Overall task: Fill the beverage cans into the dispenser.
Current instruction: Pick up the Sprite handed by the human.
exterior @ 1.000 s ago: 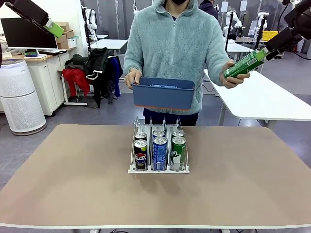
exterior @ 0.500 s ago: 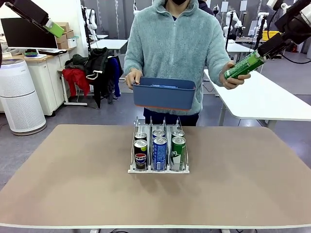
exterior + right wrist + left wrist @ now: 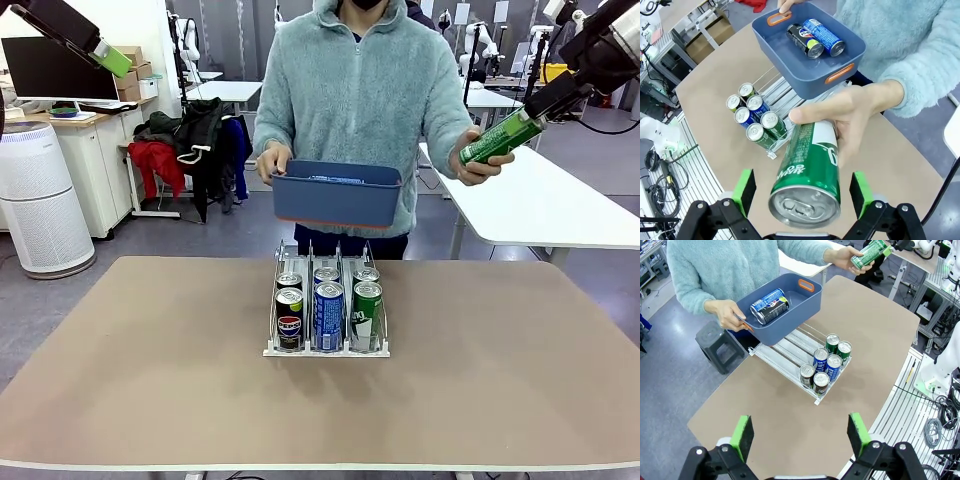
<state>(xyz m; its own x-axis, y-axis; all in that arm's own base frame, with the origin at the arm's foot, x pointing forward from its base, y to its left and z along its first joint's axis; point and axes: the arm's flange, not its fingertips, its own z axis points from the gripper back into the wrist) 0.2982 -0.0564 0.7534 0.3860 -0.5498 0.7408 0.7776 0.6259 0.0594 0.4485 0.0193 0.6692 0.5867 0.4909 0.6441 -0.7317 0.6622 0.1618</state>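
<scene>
left gripper [image 3: 800, 435]: not budging from a second ago. It's hanging high over the near-left of the table [image 3: 150, 380], green pads spread wide with nothing in between.

blue bin [image 3: 337, 195]: the person's hand [image 3: 272, 160] is gripping one end and holding it in the air just behind and above the dispenser [image 3: 327, 350], same as before. A black Pepsi can [image 3: 805, 41] and a blue can [image 3: 824, 36] are lying side by side inside.

dispenser: sitting mid-table, no change here either. The six cans [image 3: 328, 315] are standing at the end nearest the robot, two per lane, with black Pepsi in the left lane, blue in the middle and green on the right. The far stretch of the lanes is sitting bare.

green can [image 3: 500, 137]: the person's other hand [image 3: 480, 160] is holding it out tilted, beyond the table's far edge on the right, silver top pointing up toward the robot. It's sitting a touch further left than a second ago.

right gripper [image 3: 802, 192]: this is the bit that's changing. It's sitting a little further left than in the earlier frames, keeping with the can. The jaws are straddling the can's top end, pads wide on both sides with a sliver of gap each, so it's not clamping anything. The person's hand is doing all the holding.
</scene>
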